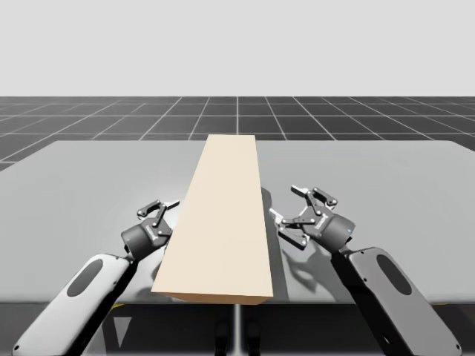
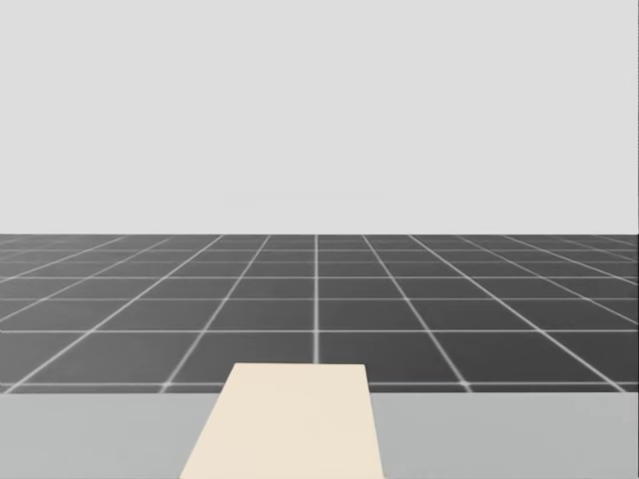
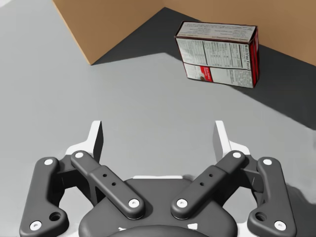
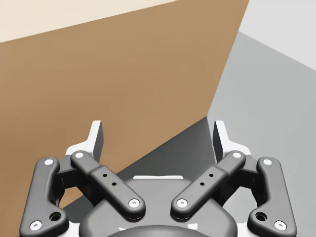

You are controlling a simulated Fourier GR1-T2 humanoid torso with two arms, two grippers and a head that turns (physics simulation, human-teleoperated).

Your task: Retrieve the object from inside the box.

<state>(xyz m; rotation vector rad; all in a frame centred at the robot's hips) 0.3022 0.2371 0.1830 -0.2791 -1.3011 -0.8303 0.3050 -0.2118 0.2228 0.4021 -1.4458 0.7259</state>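
Note:
A long box with a cream top lies along the middle of the table, and its far end shows in the head view. Its left side is open: in the left wrist view a small red-and-white printed carton stands in the shade inside, ahead of my left gripper and apart from it. That gripper is open beside the box's left side. My right gripper is open too, facing the box's closed brown wall. It hangs close to the box's right side.
The grey table has bare room on both sides of the box. Its front edge runs just under my forearms. Beyond the table's far edge lies a dark tiled floor.

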